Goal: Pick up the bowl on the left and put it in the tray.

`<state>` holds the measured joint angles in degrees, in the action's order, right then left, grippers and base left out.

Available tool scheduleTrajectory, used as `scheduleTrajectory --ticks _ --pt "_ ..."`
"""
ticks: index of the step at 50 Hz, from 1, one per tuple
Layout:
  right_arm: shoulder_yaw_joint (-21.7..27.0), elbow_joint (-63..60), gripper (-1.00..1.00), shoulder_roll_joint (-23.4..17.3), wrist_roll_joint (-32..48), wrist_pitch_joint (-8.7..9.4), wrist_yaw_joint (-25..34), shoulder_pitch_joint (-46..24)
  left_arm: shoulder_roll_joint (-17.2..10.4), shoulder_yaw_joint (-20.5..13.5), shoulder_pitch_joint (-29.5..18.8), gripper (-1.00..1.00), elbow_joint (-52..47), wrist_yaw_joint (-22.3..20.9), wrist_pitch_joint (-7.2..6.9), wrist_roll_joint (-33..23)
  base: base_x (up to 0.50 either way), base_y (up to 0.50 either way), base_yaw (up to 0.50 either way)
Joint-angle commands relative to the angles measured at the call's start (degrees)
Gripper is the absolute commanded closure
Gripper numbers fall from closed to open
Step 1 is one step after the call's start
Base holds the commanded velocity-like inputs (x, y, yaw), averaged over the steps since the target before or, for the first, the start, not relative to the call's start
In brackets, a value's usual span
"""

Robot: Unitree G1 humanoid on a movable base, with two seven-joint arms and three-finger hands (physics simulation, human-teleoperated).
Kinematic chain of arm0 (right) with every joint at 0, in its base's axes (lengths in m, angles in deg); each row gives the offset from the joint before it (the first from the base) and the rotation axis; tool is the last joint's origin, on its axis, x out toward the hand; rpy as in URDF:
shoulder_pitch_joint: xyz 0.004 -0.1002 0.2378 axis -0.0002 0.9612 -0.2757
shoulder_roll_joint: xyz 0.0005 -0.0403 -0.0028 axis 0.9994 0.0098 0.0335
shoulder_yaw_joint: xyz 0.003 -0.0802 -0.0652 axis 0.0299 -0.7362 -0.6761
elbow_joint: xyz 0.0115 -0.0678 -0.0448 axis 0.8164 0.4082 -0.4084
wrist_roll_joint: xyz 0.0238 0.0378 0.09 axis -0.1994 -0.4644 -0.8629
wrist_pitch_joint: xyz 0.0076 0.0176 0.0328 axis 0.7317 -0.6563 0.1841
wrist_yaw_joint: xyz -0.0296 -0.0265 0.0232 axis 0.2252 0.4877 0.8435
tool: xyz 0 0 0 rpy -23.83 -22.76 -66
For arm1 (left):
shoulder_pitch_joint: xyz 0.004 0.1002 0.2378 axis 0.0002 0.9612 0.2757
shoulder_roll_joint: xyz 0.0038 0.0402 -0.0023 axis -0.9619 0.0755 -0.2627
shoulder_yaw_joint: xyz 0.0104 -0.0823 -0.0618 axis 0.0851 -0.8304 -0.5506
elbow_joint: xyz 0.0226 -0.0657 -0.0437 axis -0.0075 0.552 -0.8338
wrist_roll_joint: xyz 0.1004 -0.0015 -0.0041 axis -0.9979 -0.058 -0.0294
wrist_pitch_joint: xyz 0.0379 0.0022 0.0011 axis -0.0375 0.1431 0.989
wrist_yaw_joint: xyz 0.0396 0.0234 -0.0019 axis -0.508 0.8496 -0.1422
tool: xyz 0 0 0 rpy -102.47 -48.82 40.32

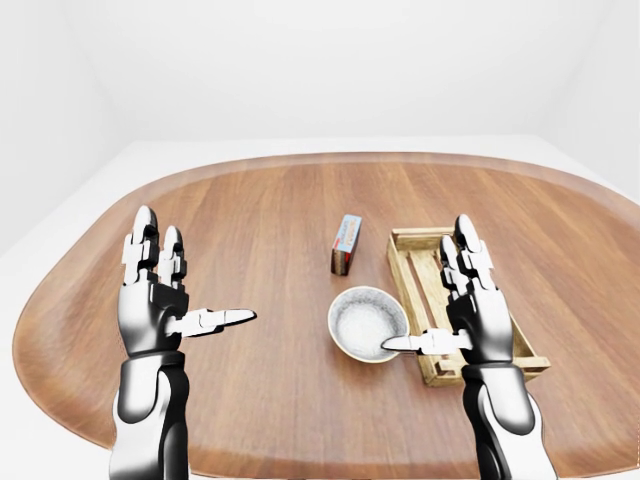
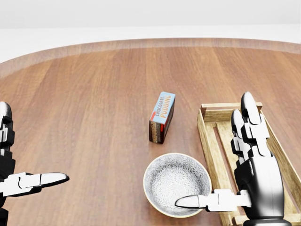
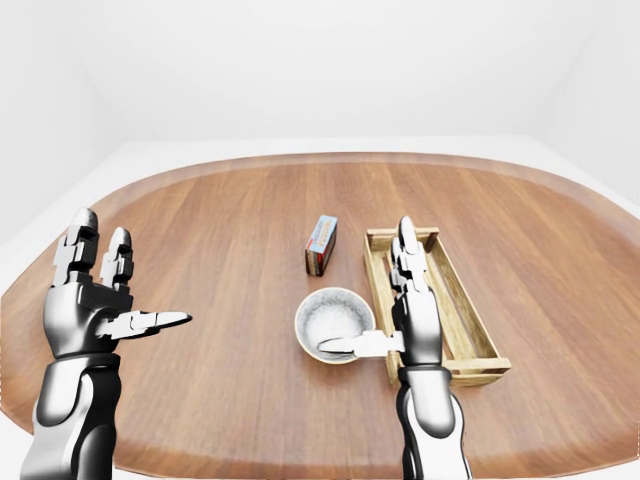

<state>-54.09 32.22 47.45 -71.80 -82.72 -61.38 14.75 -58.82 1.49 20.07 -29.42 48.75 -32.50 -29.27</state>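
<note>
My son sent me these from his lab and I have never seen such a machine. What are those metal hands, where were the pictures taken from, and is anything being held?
These are simulator renders of a humanoid robot, seen from cameras on its own head, looking out over its arms. Two views are its left and right eyes; the head view looks closer. The silver and black left hand and right hand each have three fingers, spread open and holding nothing. On the oval wooden table lie a patterned white bowl, a small chocolate pudding box and a slatted wooden tray. The right thumb reaches over the bowl's rim.
</note>
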Motion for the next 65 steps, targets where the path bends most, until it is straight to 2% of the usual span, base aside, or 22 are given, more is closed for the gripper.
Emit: scheduleTrajectory --ticks 1,12,21,28,35,47,57,65 --pt "1.0 1.9 -1.00 0.0 -1.5 0.00 0.1 -0.4 0.4 2.3 -1.1 -1.00 6.9 -0.1 0.00 -0.9 0.50 0.00 0.00" --pt "1.6 2.8 -1.00 0.1 -1.5 0.00 0.1 -0.4 0.6 2.7 -0.9 -1.00 6.7 -0.1 0.00 -1.1 0.49 -0.02 0.00" --pt "1.3 0.4 -1.00 -0.2 0.1 0.00 0.6 0.5 0.5 2.4 -0.8 -1.00 6.1 -0.1 0.00 -0.8 0.02 0.00 0.00" --pt "-3.6 -1.9 -1.00 -1.4 8.7 0.00 1.2 2.4 0.4 1.9 -0.9 -1.00 5.7 0.0 0.00 -0.5 0.00 0.00 0.00" --pt "-9.1 0.8 -1.00 -3.3 19.1 0.00 0.4 5.1 0.4 1.8 -0.8 -1.00 5.6 -0.1 0.00 -0.4 0.00 0.00 0.00" --pt "-11.8 3.9 -1.00 -4.3 26.9 0.00 -1.5 7.5 0.5 1.9 -0.8 -1.00 5.5 0.0 0.00 -0.5 0.00 0.00 0.00" --pt "-13.9 10.2 -1.00 -4.8 35.6 0.00 -6.1 7.2 0.4 1.6 -0.7 -1.00 5.1 -0.1 0.00 -0.2 0.00 0.00 0.00" --pt "-15.3 10.7 -1.00 -4.7 39.9 0.00 -4.9 6.1 0.5 1.6 -0.7 -1.00 5.0 -0.1 0.00 -0.2 0.00 0.00 0.00"
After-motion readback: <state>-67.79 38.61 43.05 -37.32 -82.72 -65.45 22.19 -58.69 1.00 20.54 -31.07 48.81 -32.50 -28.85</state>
